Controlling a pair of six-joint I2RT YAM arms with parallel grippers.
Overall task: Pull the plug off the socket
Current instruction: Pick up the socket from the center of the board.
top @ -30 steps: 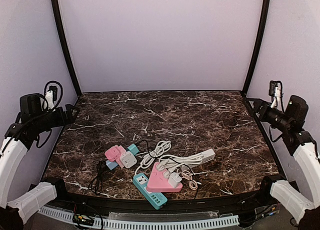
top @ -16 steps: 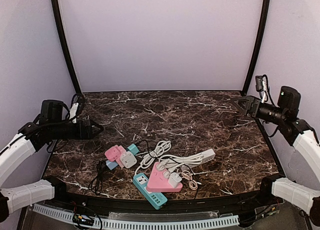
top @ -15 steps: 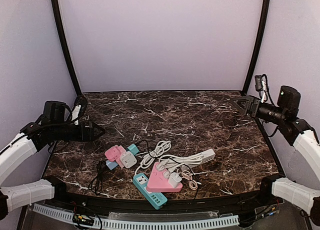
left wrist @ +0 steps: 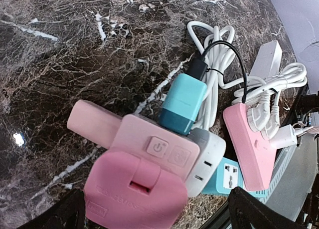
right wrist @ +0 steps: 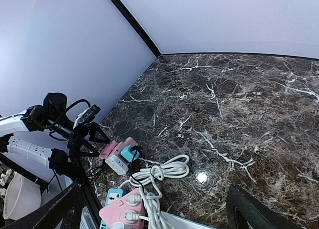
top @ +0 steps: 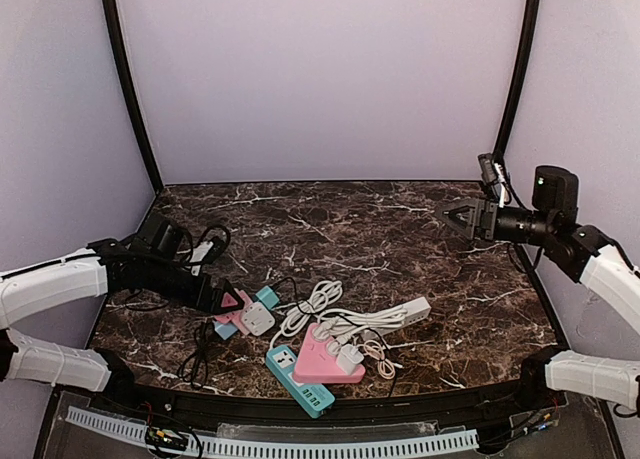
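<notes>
Socket (left wrist: 134,136) pink, teal plug (left wrist: 182,104) seemingly inserted, left claw (top: 218,297) wide beside it, right claw (top: 450,219) wide, aloft.

Everything lay in the near half of the table (top: 420,249), a little left of its middle. The socket cube (left wrist: 154,144) was furthest left, with the plug (left wrist: 183,103) in its far right side and a second cube (left wrist: 208,156) touching it on the right. The cord (top: 193,365) lay before them, near the edge. Right of the cubes was the cable coil (top: 312,301), and right of that the far strip (top: 408,312). Before the coil lay the multi-socket (top: 318,366) with a charger (top: 349,358) on it, and the near strip (top: 300,382) touched its left side. The left gripper (top: 226,299) was just left of the socket cube; the right gripper (top: 450,217) hung over the far right, well apart.
</notes>
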